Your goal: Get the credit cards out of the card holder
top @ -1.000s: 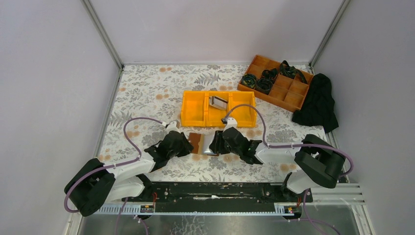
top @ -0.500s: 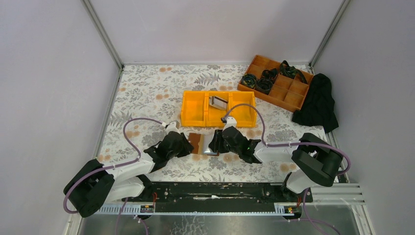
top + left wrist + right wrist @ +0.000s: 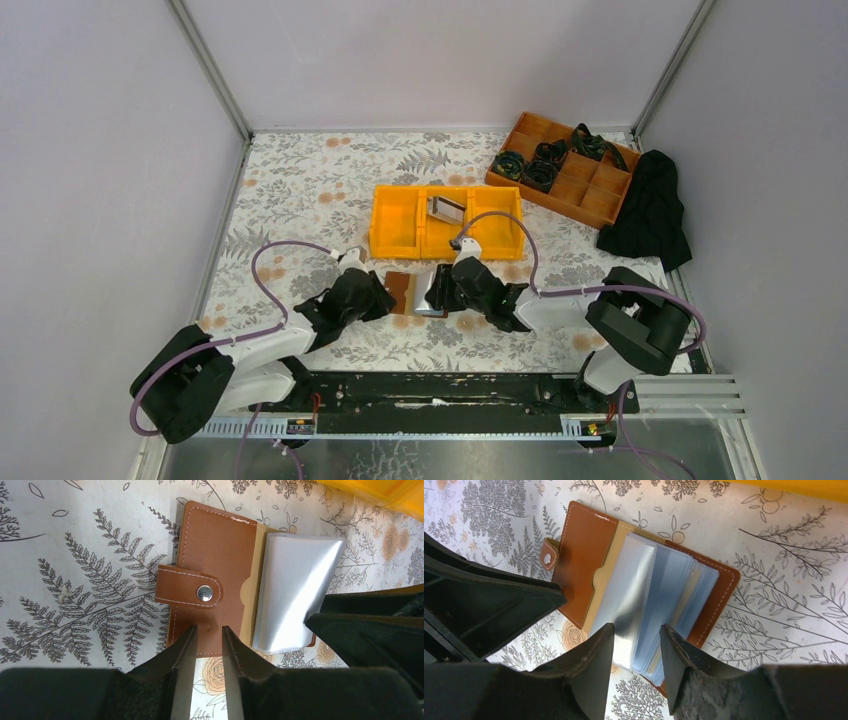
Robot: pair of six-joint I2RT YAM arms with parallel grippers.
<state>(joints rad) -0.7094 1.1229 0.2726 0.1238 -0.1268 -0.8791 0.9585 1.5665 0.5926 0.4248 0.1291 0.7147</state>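
A brown leather card holder [image 3: 215, 565] lies open on the flowered table, its snap strap [image 3: 187, 587] unfastened. Clear plastic sleeves [image 3: 659, 590] fan up from its spine, and the holder's tan lining shows through some of them. My left gripper [image 3: 209, 630] is narrowly open, its tips over the near edge of the holder's left flap. My right gripper [image 3: 636, 630] is open, with its fingers either side of the near ends of the sleeves. One silvery card with a dark stripe [image 3: 445, 209] lies in the yellow bin.
Just behind the holder stands a yellow bin [image 3: 395, 222] with three compartments. A wooden divided tray [image 3: 590, 185] with black coils sits at the back right, next to a black cloth [image 3: 650, 210]. Both grippers crowd close around the holder [image 3: 403, 292].
My right gripper has shifted slightly left over the sleeves. The left gripper and the holder have stayed where they were.
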